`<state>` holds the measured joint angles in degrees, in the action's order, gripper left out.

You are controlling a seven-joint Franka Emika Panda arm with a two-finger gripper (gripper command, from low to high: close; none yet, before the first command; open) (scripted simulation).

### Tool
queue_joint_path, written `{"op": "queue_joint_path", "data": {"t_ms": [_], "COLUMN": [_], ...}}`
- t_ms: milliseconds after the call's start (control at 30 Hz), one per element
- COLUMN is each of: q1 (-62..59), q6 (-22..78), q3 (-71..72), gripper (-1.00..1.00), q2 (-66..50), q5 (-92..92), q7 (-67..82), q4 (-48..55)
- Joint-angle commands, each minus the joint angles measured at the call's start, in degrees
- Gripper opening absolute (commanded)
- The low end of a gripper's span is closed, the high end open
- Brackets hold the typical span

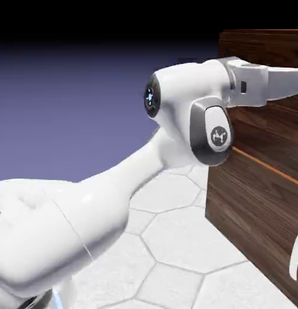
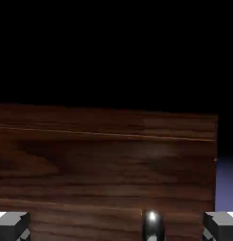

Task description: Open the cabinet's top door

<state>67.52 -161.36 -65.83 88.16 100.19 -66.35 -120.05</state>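
Note:
The dark walnut cabinet (image 1: 251, 48) fills the exterior view's right side. Its top door (image 1: 266, 133) is the upper panel and lies flush with the front, above a thin light seam. My white hand (image 1: 260, 84) reaches in front of this panel, and its fingers run off the right edge. In the hand view the top door (image 2: 104, 160) spans the frame. My gripper (image 2: 116, 228) is open, with its grey fingertips (image 2: 12, 226) at the bottom corners. A rounded silver handle (image 2: 152, 225) shows between the fingertips, nearer the right one and touching neither.
The lower dark panel (image 1: 254, 211) carries its own silver handle (image 1: 296, 256) at the right edge. A white hexagon-patterned floor (image 1: 175, 235) lies under the arm. The cabinet's right edge (image 2: 216, 160) shows in the hand view, with blue backdrop beyond it.

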Motion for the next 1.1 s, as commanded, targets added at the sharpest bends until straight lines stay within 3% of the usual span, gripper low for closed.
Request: {"op": "queue_joint_path", "data": {"t_ms": [0,300,333,700,1067], "q1": [1.66,13.87,13.87,-1.49,-18.63], "q6": [0.31,0.79,0.79,13.85,31.31], "q3": [-1.64,-6.02,-6.02,-0.57,7.81], "gripper": [0.00,0.00,-1.00,-1.00,-1.00], "q2": [1.38,3.47,3.47,7.99,10.80], "q5": [2.50,10.48,10.48,29.68,34.45], "q7": [-0.60,-2.36,-2.36,-23.71,-38.01], "q4": [1.02,11.59,11.59,-8.07,-30.91]}}
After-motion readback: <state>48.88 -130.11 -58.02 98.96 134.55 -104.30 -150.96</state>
